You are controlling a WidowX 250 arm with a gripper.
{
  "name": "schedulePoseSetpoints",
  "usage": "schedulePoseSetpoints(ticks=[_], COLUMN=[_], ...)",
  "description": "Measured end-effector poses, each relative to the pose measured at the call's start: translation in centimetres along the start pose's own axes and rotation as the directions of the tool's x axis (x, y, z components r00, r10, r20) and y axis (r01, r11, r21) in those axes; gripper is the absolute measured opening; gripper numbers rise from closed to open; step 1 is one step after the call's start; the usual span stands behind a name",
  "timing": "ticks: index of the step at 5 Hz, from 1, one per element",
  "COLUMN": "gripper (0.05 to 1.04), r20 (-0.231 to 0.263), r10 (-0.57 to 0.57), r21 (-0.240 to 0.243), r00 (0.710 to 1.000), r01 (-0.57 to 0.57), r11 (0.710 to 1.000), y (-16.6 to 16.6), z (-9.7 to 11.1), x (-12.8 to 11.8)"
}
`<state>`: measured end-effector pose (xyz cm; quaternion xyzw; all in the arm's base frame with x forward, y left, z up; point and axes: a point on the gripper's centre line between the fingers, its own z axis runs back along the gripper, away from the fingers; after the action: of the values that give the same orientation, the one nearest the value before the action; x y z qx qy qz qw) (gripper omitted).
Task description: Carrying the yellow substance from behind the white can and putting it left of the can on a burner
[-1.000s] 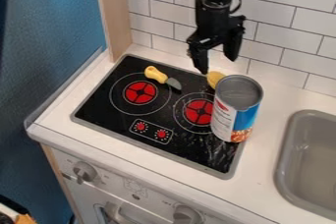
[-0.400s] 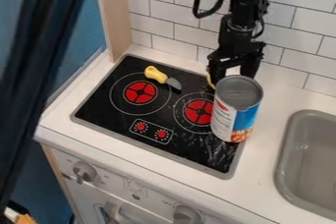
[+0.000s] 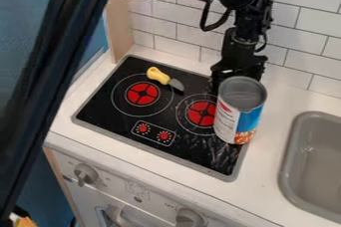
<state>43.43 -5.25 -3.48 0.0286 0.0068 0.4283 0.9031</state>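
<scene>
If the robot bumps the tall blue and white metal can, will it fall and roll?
A push up high might tip the can, since it stands upright and is taller than wide. Once down, its round sides would probably let it roll. It looks open, with grey walls inside, so it may be light.

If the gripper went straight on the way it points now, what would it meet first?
Likely the cooktop near its back edge, unless something hidden behind the can comes first; depth unclear.

Gripper (image 3: 238, 69) behind blue-and-white can (image 3: 228, 121), yellow-handled knife (image 3: 158, 75) on black stovetop (image 3: 105, 108), gray sink (image 3: 287, 171)
</scene>
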Motion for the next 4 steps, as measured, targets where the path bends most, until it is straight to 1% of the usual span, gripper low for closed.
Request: schedulePoseSetpoints(ticks=[1, 2, 3, 4], gripper=[0.684, 0.641, 0.641, 0.641], r20=[-0.001, 0.004, 0.010, 0.025], r10=[-0.011, -0.023, -0.048, -0.131], r21=[-0.008, -0.014, -0.016, -0.033], r00=[1.000, 1.000, 0.999, 0.991], r01=[0.011, 0.023, 0.048, 0.132], r11=[1.000, 1.000, 0.999, 0.991], y=[-0.2, -0.3, 0.0, 0.4], z=[-0.1, -0.4, -0.1, 1.7], x=[-0.1, -0.2, -0.3, -0.3])
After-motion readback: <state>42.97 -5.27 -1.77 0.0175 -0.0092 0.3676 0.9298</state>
